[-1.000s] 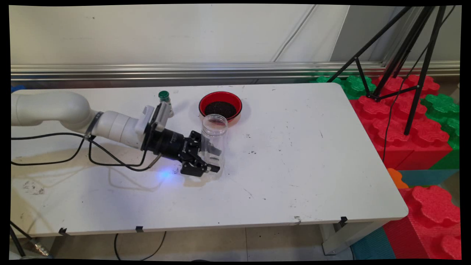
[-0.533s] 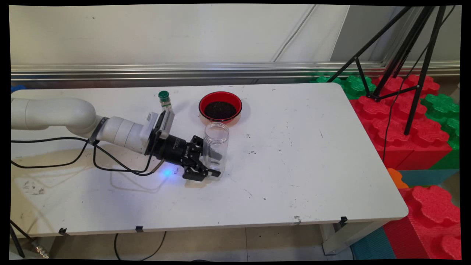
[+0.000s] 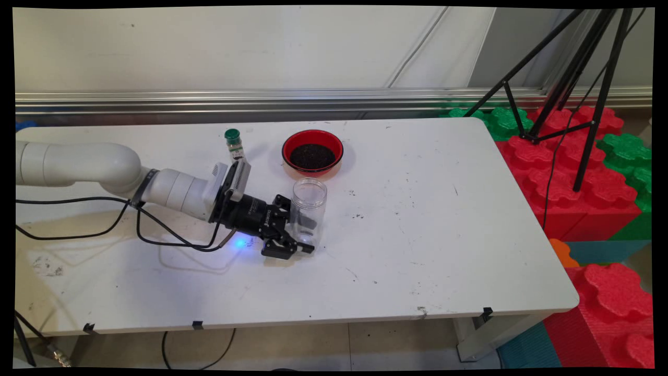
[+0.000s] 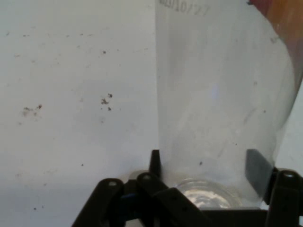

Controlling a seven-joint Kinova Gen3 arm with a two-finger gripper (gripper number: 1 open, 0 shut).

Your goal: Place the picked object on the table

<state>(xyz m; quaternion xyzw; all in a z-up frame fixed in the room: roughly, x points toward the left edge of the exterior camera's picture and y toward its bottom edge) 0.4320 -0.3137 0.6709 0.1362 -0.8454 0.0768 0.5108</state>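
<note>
One clear plastic jar (image 3: 308,211) stands upright and uncapped on the white tabletop (image 3: 428,219), and the black gripper (image 3: 301,236) has it between its two fingers, low on the jar's wall near the base. In the hand view the jar (image 4: 218,109) fills the space between the jaws, one finger (image 4: 155,163) against its left side and the other finger (image 4: 258,175) against its right, so the jaws are pinching the jar (its rounded bottom shows just above the linkage). The jar looks empty.

One red bowl (image 3: 312,151) sits just beyond the jar's mouth, farther from the jaws and toward the wall; it holds a dark, fine-grained filling whose kind I cannot tell. Jar and bowl are close but apart. One small bottle with a green cap (image 3: 233,144) stands upright behind the wrist, on the far side of the arm from the jaws.

Several dark specks lie scattered on the tabletop ahead of the jaws and to the jar's right. Two or so black cables (image 3: 156,232) hang from the arm and trail over the tabletop behind the gripper.

One black tripod (image 3: 569,78) stands off the tabletop, well away from the jaws, on red and green foam blocks (image 3: 584,172) (too many to count surely).
</note>
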